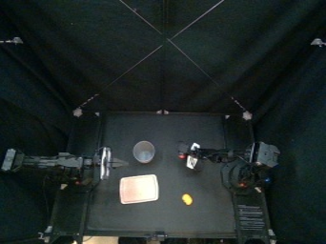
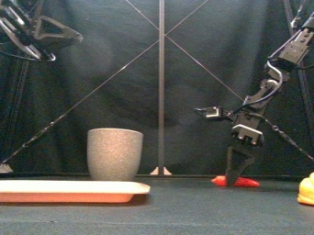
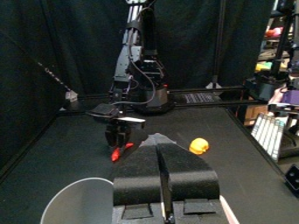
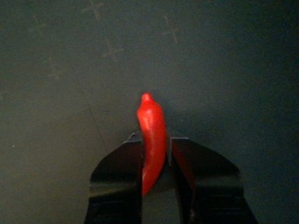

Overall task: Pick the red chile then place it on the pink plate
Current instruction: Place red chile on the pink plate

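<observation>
While your right gripper (image 2: 237, 172) stands low over the right half of the black table (image 1: 166, 129), its two jaws are clamped on the slim red toy chile (image 4: 149, 131). In the right wrist view, the chile runs lengthwise between them. Each jaw presses against one side, and the pointed end sticks out past the tips. From the front you can see it lying at table level beneath those jaws, seemingly touching the surface.

The flat pink tray (image 2: 68, 191) lies toward the front left of the table, well apart from the chile. Behind the tray stands the tall grey speckled cup (image 2: 116, 152), upright, and from above it sits between your two grippers. A small yellow toy (image 1: 188, 199) rests near the front edge, just to the right of the tray and in front of the right gripper.

Your left gripper (image 3: 163, 171) hangs above the table's left side, near the cup. Its jaws are pressed together and it points across toward the right arm.
</observation>
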